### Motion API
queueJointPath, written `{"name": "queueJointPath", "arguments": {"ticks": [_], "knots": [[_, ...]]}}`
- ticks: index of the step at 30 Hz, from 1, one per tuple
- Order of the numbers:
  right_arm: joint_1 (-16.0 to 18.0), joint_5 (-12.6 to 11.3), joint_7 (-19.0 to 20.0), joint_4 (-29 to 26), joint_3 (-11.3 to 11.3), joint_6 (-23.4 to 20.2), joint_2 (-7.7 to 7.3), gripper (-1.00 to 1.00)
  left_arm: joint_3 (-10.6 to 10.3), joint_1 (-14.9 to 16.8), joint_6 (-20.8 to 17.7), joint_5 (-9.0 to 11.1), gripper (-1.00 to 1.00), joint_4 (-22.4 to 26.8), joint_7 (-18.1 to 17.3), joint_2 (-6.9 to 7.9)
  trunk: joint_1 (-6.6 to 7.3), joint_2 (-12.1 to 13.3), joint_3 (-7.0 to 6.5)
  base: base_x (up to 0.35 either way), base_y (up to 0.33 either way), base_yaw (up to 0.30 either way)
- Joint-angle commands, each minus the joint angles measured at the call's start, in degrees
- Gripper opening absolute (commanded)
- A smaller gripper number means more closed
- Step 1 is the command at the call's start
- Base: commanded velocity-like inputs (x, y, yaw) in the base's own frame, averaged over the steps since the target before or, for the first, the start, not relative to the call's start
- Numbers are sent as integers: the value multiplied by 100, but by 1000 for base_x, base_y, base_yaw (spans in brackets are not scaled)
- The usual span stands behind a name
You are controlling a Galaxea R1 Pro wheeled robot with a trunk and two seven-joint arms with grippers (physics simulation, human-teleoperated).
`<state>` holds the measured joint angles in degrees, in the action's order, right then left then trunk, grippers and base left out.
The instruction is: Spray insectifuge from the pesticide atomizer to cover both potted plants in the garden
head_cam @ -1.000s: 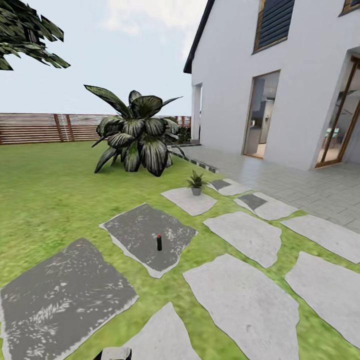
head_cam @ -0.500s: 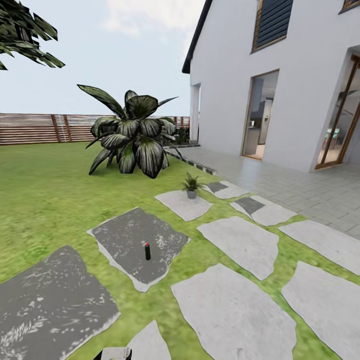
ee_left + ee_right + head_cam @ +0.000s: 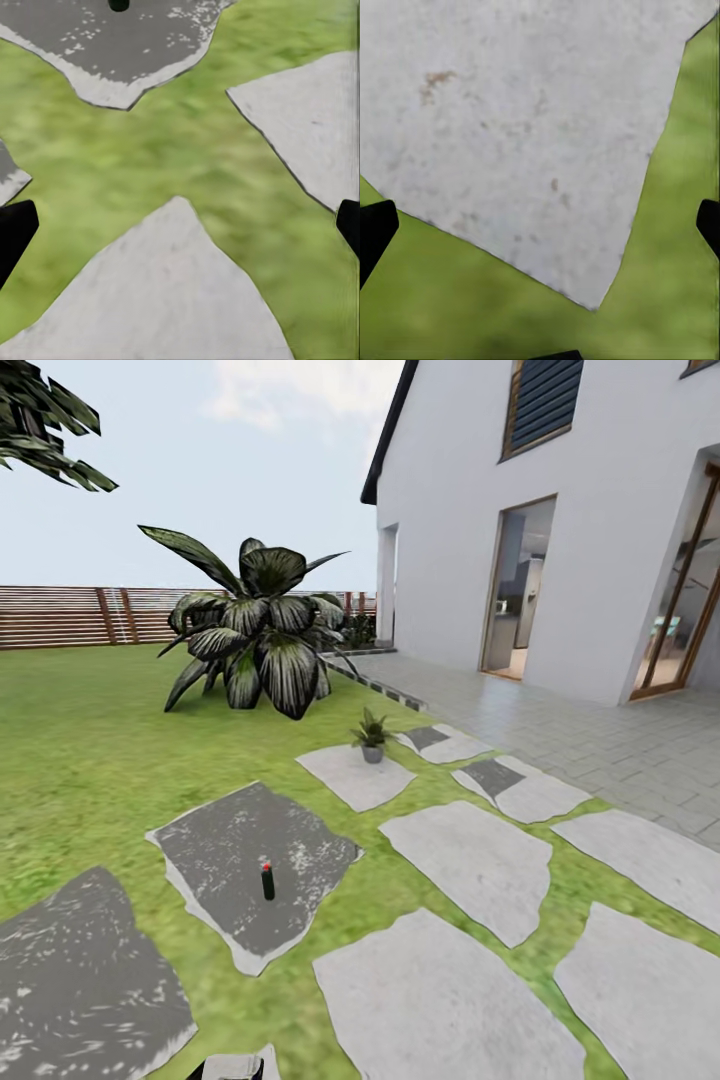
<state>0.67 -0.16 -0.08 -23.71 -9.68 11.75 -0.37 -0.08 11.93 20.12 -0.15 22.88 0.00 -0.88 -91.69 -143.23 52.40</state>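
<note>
1. Against the earlier head pictures the whole scene had slid left and down in the frame, so the camera had moved; nothing in the garden [image 3: 90, 740] itself had changed place.
2. Nearest, the left gripper [image 3: 180, 225] hung over grass and slab corners, its two dark fingertips [image 3: 13, 229] at opposite edges of the wrist view, so the jaws stood wide with nothing between them.
3. The right gripper [image 3: 540, 225] hung over a pale slab [image 3: 510, 127] edged by grass, its jaws equally wide and empty.
4. The atomizer [image 3: 267, 880], a small dark bottle with a red cap, stood upright on a dark slab [image 3: 250, 860], roughly at the slab's middle; its base showed at the edge of the left wrist view [image 3: 118, 4].
5. Beyond the atomizer, on a pale slab further on and to the right, stood a small potted plant [image 3: 371, 736] in a grey pot.
6. Further still, left of that plant and behind the atomizer, a large dark broad-leaved plant [image 3: 258, 630] sat on the lawn.
7. Right of the atomizer, pale slabs led to a paved terrace [image 3: 560, 730] along a white house [image 3: 560, 520] with glazed doors.
8. Farthest from the atomizer, a slatted brown fence [image 3: 70, 616] closed the lawn.
</note>
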Motion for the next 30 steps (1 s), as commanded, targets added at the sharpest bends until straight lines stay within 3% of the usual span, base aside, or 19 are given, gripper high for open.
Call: {"name": "queueJointPath", "arguments": {"ticks": [1,30], "knots": [[4,-2,-1,7,-8,20,1,100,0,3,18,0,100,-3,0,0,-1,-2,6,262,-235,0],[4,-2,-1,7,-8,20,1,100,0,3,18,0,100,-3,0,0,-1,-2,6,258,-235,0]]}}
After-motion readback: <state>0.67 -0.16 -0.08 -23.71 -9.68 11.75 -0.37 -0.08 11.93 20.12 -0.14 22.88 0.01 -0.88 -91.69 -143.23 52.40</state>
